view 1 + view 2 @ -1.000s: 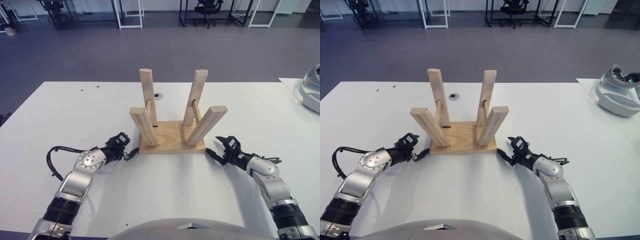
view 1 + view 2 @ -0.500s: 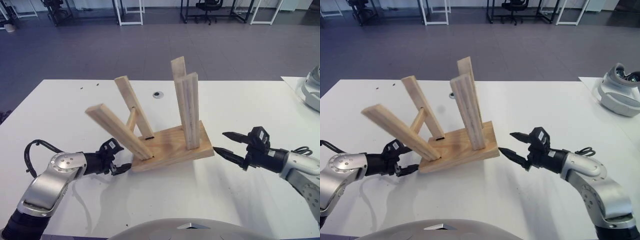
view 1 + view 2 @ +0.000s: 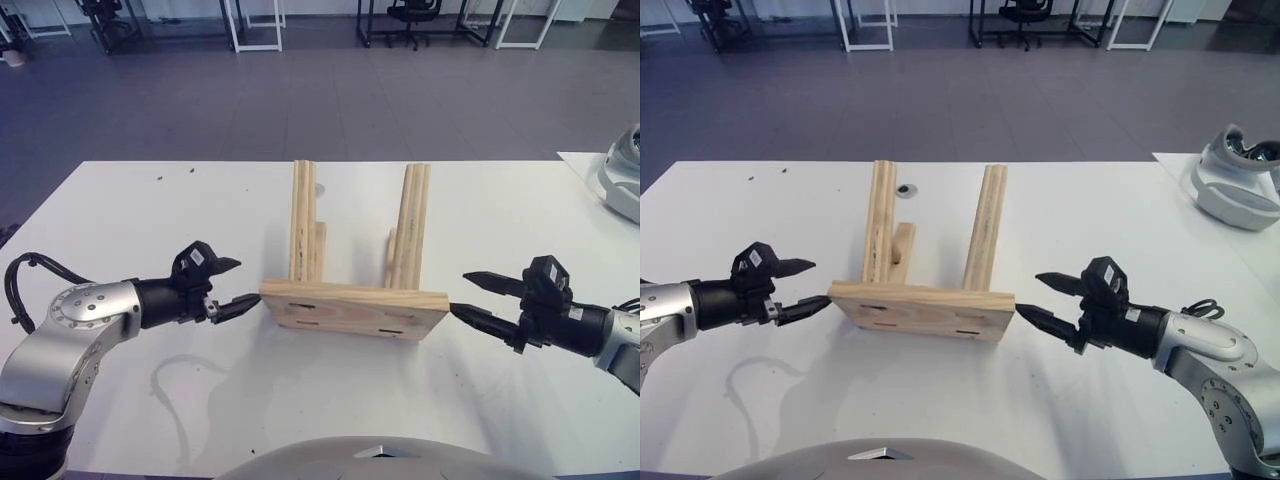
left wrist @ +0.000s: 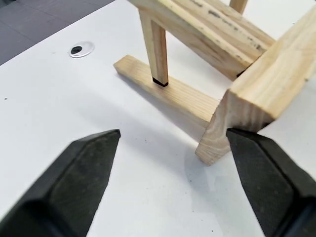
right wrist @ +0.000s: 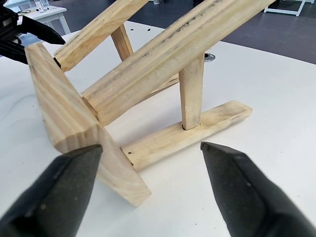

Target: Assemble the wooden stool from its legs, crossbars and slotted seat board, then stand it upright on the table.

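Evidently, the pale wooden stool lay on its side near the middle of the flat white table, not upright. Its rectangular slotted seat board stood on one long edge with its flat face turned toward the robot. The four straight wooden legs pointed away, toward the far edge of the table. In the left wrist view one lower leg rested flat on the table, and a short wooden crossbar rose from it to the leg above.

The left gripper, black with two pointed fingers, hung just beside the left end of the seat board. Its jaws were spread wide and held nothing. Whether the lower fingertip touched the wood, I could not tell.

The right gripper was just beside the right end of the board, its jaws also wide apart and holding nothing.

A small googly eye lay on the table behind the stool. A white and grey headset lay on a separate white surface far to the right.
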